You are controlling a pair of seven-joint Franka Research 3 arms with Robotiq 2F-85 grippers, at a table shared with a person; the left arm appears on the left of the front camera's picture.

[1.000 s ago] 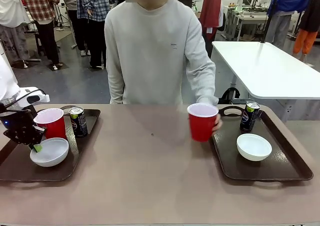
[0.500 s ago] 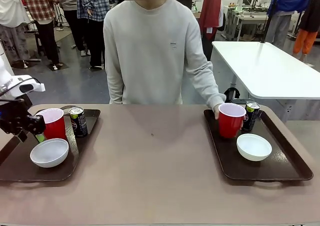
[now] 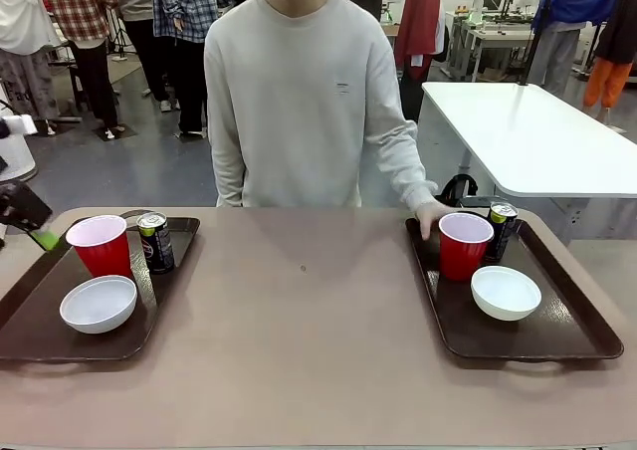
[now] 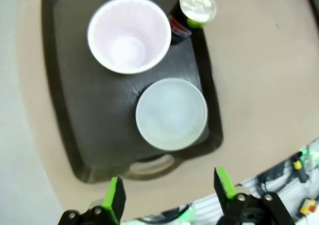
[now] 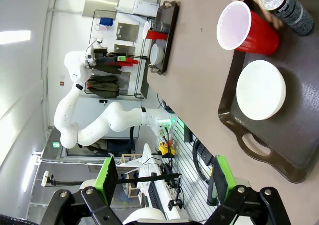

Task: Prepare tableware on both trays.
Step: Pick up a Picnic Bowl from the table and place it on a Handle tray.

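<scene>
Busy workshop behind, a brown tabletop carries two dark trays. On the left tray stand a red cup, a can and a white bowl; the left pincer hangs above it, released and holding nothing. On the right tray sit a bowl and a can, while the person's hand touches the second cup, standing on that tray. The right pincer waits spread wide and empty. Both sets look complete; the next move probably calls only for the hand to let go.
</scene>
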